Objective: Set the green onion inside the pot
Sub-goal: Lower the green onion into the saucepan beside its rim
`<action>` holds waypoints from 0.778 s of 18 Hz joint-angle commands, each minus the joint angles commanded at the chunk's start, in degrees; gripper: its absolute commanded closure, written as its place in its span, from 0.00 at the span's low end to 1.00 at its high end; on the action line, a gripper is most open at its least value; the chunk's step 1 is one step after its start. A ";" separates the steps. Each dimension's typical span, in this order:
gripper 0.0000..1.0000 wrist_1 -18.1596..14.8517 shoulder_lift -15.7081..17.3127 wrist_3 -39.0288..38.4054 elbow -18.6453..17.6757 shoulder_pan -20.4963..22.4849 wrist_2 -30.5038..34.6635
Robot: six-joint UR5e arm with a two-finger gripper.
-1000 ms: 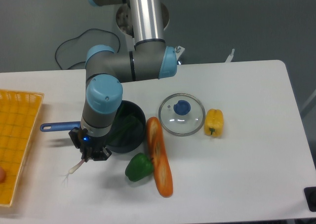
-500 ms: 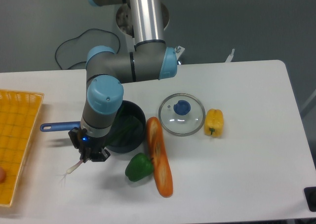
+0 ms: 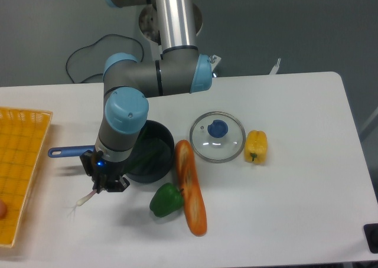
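While the gripper (image 3: pixel 105 183) grips the green onion (image 3: pixel 88 196) near its white bulb, leaves trailing into the pot (image 3: pixel 155 157) just right, the carrying step apparently needs the bulb swung rightward before release.

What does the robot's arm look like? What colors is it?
The arm is a shiny silver tube with grey joints and round light-blue caps. At its end is a small black gripper with dark fingers, and a tiny blue light glows on it. A thin black cable loops behind the table.
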 joint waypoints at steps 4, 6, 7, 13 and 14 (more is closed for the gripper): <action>1.00 0.00 0.71 1.06 -1.07 0.26 0.00; 1.00 0.00 0.71 1.06 -1.07 0.18 0.00; 1.00 0.00 0.62 1.06 -1.07 0.09 0.00; 0.96 -0.09 0.62 1.06 -1.15 0.09 0.00; 0.96 -0.09 0.62 1.06 -1.15 0.18 0.00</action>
